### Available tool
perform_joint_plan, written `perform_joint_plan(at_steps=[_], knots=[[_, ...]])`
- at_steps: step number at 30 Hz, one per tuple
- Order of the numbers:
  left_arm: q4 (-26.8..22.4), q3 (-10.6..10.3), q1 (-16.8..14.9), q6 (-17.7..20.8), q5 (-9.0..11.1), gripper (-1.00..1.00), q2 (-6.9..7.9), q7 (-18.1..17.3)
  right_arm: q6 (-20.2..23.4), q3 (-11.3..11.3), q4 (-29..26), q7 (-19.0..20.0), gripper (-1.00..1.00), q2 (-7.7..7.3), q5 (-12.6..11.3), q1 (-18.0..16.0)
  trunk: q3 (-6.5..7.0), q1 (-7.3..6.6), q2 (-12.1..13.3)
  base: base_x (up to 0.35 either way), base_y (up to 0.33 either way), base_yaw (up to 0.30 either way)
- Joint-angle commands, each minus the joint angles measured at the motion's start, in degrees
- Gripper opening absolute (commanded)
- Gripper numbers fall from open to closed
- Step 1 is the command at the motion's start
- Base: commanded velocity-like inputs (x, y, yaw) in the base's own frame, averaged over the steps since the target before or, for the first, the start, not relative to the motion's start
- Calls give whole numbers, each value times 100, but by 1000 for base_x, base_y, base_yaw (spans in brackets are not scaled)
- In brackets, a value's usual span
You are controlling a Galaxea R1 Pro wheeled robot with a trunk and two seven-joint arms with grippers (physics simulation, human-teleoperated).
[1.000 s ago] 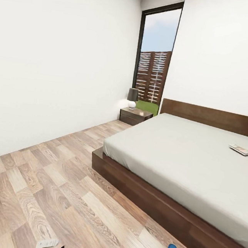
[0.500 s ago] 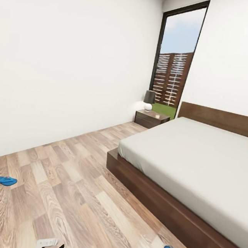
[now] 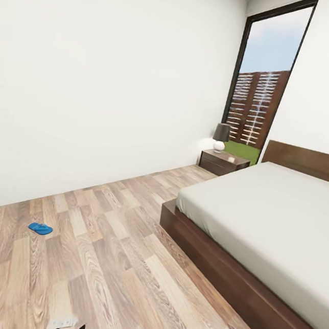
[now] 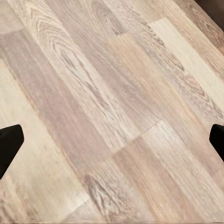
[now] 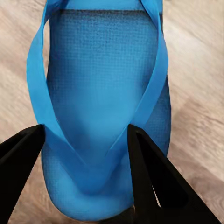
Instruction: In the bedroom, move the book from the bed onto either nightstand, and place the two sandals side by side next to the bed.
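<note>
Bedroom floor (image 3: 96,259); right fingers (image 5: 144,172) clamping sandal (image 5: 102,107).

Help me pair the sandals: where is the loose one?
In the head view, a flat bright-blue flip-flop lies on the wood-plank floor at left, near the white wall, far from the bed.

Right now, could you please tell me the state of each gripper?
Left gripper: open, nothing between its fingers, wood floor beyond.
Right gripper: shut on a blue sandal.

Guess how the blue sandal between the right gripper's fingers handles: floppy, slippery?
The sandal looks flat and thin, so probably light and bendy. Its thin straps likely flex under the right gripper. The textured sole suggests decent grip.
</note>
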Motion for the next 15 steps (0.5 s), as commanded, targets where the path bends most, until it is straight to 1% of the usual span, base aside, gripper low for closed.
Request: perform_joint_plan(at_steps=[1, 2, 3, 4, 5, 6, 8, 15], knots=[[160, 31, -7, -5, 14, 100, -3, -56, -14, -26, 15, 653, -100, -17, -52, -2, -5, -1, -2, 0, 0, 291], [238, 28, -7, -7, 12, 100, -5, -57, -15, -26, 35, 1016, -100, -21, -55, -2, -5, -1, -2, 0, 0, 291], [269, 26, -7, -8, 11, 100, -7, -57, -16, -26, 53, 1191, -100, -23, -58, -2, -5, -1, -2, 0, 0, 292], [314, 25, -7, -10, 9, 100, -9, -58, -16, -29, 106, 1502, -100, -25, -63, -2, -5, -1, -2, 0, 0, 292], [343, 22, -7, -11, 9, 100, -10, -58, -20, -32, 174, 1718, -100, -26, -70, -2, -5, -1, -2, 0, 0, 292], [361, 12, -7, -11, 8, 100, -11, -58, -22, -33, 238, 1854, -100, -27, -75, -2, -5, -1, -2, 0, 0, 292], [381, -3, -7, -12, 8, 100, -12, -59, -24, -34, 312, 1997, -100, -28, -80, -2, -5, -1, -2, 0, 0, 292], [401, -24, -7, -20, 7, 100, -18, -59, -19, -41, 361, 2092, -100, -29, -92, -2, -5, -1, -2, 0, 0, 293]])
